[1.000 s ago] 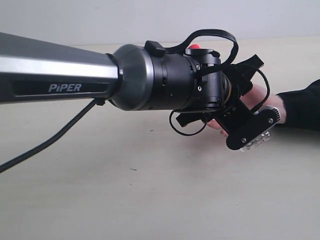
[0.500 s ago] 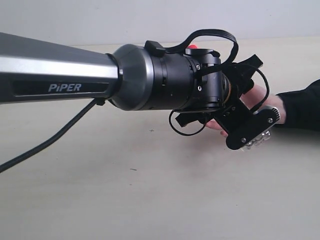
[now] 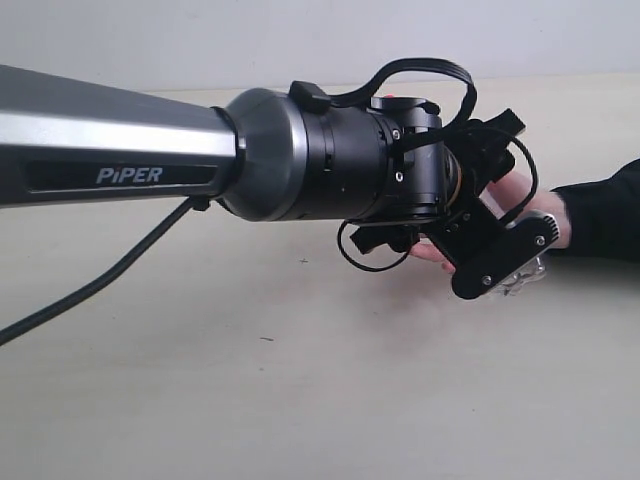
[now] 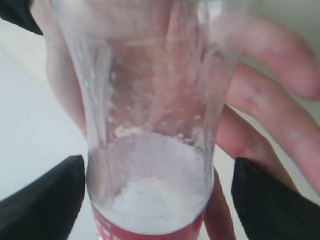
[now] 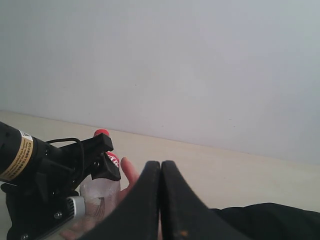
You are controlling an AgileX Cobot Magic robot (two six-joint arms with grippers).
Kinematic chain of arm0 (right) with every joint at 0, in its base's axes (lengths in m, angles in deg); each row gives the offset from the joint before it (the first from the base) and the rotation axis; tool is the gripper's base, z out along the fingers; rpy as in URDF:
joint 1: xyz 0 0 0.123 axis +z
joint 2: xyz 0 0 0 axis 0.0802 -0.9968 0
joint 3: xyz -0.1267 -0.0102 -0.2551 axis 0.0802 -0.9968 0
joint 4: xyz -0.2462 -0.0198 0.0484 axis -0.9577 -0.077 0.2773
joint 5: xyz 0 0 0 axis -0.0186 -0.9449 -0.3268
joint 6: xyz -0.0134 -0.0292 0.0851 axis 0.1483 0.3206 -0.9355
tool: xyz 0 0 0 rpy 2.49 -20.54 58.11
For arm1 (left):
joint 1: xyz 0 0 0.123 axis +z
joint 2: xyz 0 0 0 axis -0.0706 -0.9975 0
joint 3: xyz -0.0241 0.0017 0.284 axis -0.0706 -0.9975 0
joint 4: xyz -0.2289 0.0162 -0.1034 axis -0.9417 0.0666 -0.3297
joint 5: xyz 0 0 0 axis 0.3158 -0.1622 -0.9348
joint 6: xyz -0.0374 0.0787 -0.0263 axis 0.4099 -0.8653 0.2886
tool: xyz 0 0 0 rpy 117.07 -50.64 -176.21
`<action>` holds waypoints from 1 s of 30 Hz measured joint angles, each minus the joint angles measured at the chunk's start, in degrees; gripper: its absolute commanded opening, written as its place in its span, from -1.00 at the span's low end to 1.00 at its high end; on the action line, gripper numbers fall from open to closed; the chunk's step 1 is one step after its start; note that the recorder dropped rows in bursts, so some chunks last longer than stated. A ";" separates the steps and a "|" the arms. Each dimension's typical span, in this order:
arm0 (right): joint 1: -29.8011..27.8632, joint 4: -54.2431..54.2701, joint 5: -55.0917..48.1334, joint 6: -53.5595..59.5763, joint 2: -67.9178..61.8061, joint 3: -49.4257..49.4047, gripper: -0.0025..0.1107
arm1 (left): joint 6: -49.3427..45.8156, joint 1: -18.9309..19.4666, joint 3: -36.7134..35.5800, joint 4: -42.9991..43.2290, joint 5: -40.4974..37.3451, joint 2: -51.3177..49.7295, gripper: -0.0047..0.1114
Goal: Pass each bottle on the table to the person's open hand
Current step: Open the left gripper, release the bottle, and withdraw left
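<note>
Clear red-labelled bottle [image 4: 150,125] lies against the hand [image 4: 270,110]. Left gripper [image 4: 157,172] jaws stand apart either side; best drawn straight back without nudging it. Right gripper [image 5: 160,200] closed.

You see soft, even light with no hard glare. In the exterior view the left arm [image 3: 120,150] shows a pale sheen along its casing and a faint shadow on the table [image 3: 250,400]. Your left wrist view is blurred: the bottle [image 4: 155,125] sits very close, milky and unfocused. Your right wrist view is dimmer, the right gripper [image 5: 161,167] a soft dark shape
</note>
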 measured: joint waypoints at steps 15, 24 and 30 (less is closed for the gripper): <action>0.00 0.00 0.00 0.00 0.00 0.00 -0.96 | 2.06 0.00 0.00 1.43 -9.11 5.42 0.40; 0.00 0.00 0.00 0.00 0.00 0.00 -0.96 | 19.61 0.00 0.00 1.43 -10.61 11.92 0.37; 0.00 0.00 0.00 0.00 0.00 0.00 -0.96 | 29.79 0.00 0.00 1.43 -16.62 17.70 -0.28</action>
